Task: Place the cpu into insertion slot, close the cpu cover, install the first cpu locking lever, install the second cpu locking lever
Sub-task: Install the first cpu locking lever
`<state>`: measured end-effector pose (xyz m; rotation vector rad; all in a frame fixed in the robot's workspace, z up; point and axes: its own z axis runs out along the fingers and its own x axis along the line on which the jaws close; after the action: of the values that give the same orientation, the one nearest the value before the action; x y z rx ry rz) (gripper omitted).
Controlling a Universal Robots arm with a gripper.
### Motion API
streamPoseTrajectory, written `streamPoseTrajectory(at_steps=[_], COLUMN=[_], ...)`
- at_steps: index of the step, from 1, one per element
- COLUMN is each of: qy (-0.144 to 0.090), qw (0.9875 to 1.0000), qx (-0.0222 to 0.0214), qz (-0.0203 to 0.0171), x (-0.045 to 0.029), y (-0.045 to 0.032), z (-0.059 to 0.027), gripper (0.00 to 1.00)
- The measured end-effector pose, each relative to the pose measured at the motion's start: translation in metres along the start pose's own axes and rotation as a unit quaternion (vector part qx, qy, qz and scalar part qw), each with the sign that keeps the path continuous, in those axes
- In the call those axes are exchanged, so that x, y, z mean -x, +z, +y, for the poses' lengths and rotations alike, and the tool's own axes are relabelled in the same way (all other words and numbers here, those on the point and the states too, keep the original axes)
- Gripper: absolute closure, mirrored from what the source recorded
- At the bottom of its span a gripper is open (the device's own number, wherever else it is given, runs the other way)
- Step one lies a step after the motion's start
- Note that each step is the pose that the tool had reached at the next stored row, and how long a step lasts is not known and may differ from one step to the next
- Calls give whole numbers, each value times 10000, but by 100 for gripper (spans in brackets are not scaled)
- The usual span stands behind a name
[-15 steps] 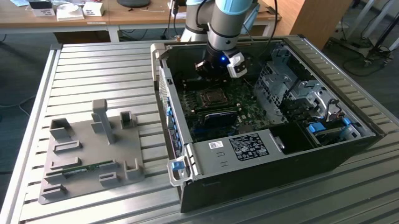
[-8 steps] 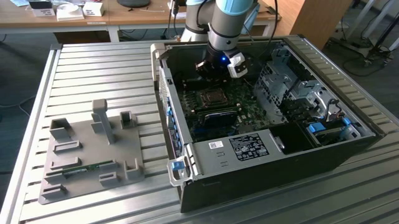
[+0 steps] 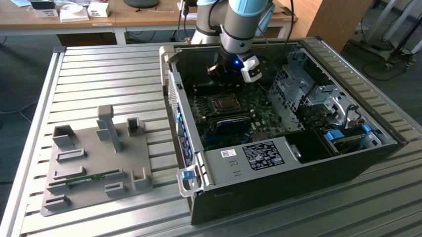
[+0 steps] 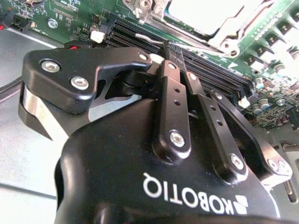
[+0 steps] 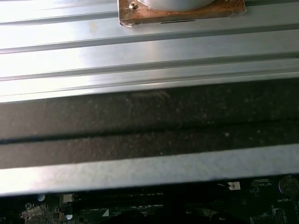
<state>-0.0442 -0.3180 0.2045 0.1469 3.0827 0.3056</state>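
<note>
Ribbed aluminium desk point(image 3: 99, 74), wooden worktop point(image 3: 145, 17) behind, we see an open computer case point(image 3: 277, 163) on it, end effector point(image 4: 164, 49) pressed together over the motherboard point(image 4: 70, 14), cpu point(image 4: 203, 14) seated in the insertion slot point(image 3: 212, 103).

insertion slot point(image 3: 226, 102) in motherboard point(image 3: 267, 118) | motherboard in case point(image 3: 297, 182) | fixture point(image 3: 92, 165) at exterior view's left of case
</note>
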Motion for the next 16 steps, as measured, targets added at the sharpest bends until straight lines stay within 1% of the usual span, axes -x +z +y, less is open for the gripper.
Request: streamPoseTrajectory(at_steps=[16], qy=[1], qw=[10000], qx=[-1], qz=[0], x=[42], y=[12], z=[7], gripper=[89])
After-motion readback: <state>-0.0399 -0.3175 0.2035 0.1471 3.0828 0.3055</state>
